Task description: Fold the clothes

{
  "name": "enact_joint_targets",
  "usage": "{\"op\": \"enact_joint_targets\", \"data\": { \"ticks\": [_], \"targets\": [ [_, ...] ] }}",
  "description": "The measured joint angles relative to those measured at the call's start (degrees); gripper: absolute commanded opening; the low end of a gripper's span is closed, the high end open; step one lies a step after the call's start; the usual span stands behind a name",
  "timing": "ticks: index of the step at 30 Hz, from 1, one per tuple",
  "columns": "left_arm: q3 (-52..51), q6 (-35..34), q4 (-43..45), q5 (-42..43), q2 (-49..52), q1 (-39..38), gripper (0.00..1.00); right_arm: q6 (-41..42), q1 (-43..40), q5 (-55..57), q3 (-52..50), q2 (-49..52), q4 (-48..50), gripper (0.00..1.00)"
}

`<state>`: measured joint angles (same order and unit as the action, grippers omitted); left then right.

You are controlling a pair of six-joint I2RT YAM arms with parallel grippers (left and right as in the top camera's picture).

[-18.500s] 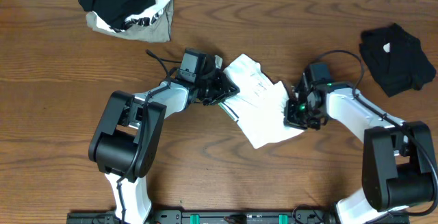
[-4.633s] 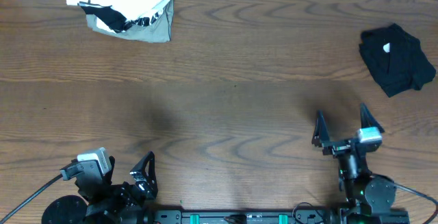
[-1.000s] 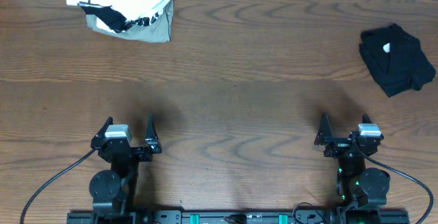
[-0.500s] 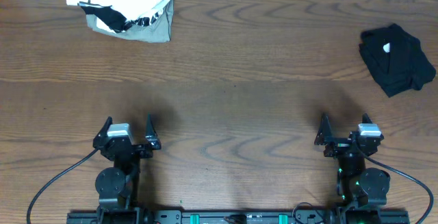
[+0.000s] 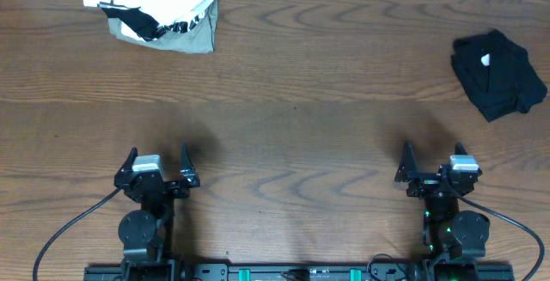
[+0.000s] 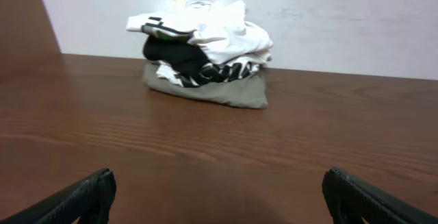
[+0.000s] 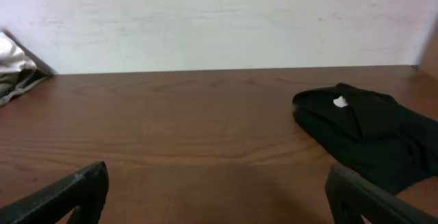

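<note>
A stack of folded clothes (image 5: pixel 159 8) lies at the table's far left corner: white on top, black and printed white below, olive-grey at the bottom. In the left wrist view this stack (image 6: pixel 203 53) sits far ahead against the wall. A crumpled black garment (image 5: pixel 498 73) lies at the far right, also seen in the right wrist view (image 7: pixel 366 129). My left gripper (image 5: pixel 155 160) is pulled back at the near left edge, open and empty. My right gripper (image 5: pixel 432 157) rests at the near right edge, open and empty too.
The wooden table (image 5: pixel 292 118) runs to a pale wall (image 7: pixel 219 18) at the back. Both arm bases and their cables sit along the near edge, by a black rail (image 5: pixel 301 273).
The left gripper has pulled back from the middle to the near edge. The right arm has pulled back too, and the white cloth from the middle now lies on top of the left pile; the black garment is unmoved.
</note>
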<state>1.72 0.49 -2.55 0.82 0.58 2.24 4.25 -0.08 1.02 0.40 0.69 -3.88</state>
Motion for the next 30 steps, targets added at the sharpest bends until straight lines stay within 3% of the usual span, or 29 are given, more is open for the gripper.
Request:
{"op": "enact_joint_targets", "data": {
  "ticks": [30],
  "targets": [
    [0.00, 0.00, 0.00, 0.00, 0.00, 0.66, 0.98, 0.00, 0.00, 0.00, 0.00, 0.00, 0.00, 0.99]
  ]
}}
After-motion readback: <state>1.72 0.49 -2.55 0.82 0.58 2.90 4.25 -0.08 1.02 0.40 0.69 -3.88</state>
